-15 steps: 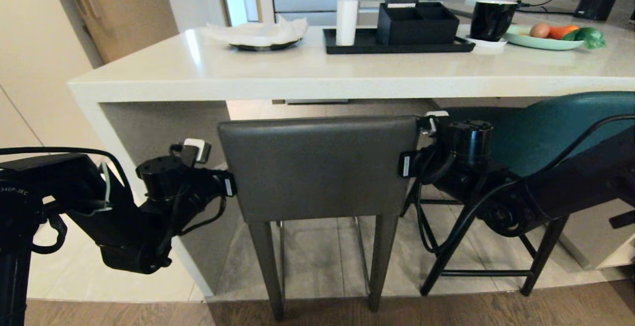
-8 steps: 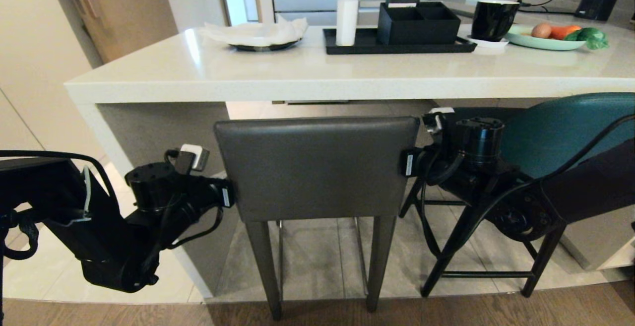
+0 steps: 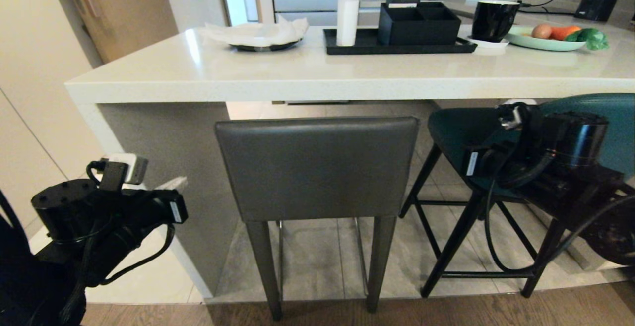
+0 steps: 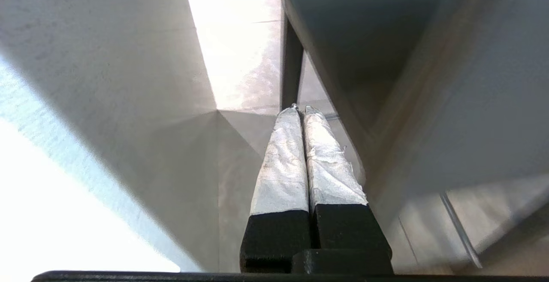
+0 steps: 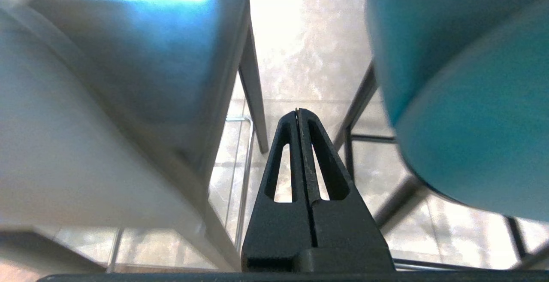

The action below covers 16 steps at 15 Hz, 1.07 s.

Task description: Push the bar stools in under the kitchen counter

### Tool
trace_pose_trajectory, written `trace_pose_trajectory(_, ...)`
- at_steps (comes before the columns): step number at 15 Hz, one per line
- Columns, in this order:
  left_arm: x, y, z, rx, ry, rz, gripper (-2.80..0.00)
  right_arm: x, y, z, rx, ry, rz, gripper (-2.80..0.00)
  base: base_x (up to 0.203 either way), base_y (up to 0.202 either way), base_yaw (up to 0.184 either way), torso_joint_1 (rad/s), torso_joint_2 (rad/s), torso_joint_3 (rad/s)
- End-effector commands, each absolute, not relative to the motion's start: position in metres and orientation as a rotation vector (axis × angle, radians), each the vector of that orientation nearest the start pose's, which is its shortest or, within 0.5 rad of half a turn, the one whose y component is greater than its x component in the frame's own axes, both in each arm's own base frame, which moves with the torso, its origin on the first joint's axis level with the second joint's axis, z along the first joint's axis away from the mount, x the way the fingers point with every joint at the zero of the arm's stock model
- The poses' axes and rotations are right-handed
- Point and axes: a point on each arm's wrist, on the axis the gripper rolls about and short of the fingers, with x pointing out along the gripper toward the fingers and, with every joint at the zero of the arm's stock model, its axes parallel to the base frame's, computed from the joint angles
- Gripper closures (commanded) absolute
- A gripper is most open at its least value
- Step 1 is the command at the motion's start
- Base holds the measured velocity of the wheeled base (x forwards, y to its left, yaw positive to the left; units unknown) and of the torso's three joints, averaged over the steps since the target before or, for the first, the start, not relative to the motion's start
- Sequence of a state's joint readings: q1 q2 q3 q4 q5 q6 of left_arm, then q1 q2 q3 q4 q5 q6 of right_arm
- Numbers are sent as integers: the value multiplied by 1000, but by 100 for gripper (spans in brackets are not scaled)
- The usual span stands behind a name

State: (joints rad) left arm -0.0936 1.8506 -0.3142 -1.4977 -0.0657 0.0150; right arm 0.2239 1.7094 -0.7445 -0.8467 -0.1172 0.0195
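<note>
Both grippers are pinched shut, holding nothing. Grey stool [image 3: 317,167] is sitting tucked under the counter [image 3: 307,75]; teal stool [image 3: 570,132] is tucked in too. Left gripper [image 4: 300,112] and right gripper [image 5: 298,112] are withdrawing from the grey back's edges they flanked earlier; best drawing both arms back clear, as both stools are in.

Pale glossy floor tiles [image 3: 317,261] meet a wood-plank floor [image 3: 446,311]; a tan wooden door [image 3: 129,8] stands beyond cream walls [image 3: 34,58].
</note>
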Motion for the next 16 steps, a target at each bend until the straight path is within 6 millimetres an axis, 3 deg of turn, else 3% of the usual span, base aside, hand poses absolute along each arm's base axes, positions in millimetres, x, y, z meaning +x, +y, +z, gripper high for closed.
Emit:
trace_pose_trajectory(1, 228, -24, 133, 29, -26, -146, 0, 251, 51, 223, 14, -5, 92, 0, 0, 0, 0, 0, 0, 0)
trace_pose_trajectory(6, 147, -17, 160, 61, -163, -45, 0, 122, 22, 270, 2, -115, 52, 0, 0, 0, 0, 0, 0, 0)
trace_pose_trajectory(10, 78, -5, 189, 56, -246, 20, 0, 30, 1, 265, -1, -141, -4, 0, 0, 0, 0, 0, 0, 0)
trace_pose_trajectory(13, 22, 1, 208, -8, -280, 49, 0, -8, -6, 255, -2, -175, -61, 0, 0, 0, 0, 0, 0, 0)
trace_pose_trajectory(16, -35, -1, 209, -41, -267, 27, 0, -37, -9, 245, -56, -234, -119, 0, 0, 0, 0, 0, 0, 0)
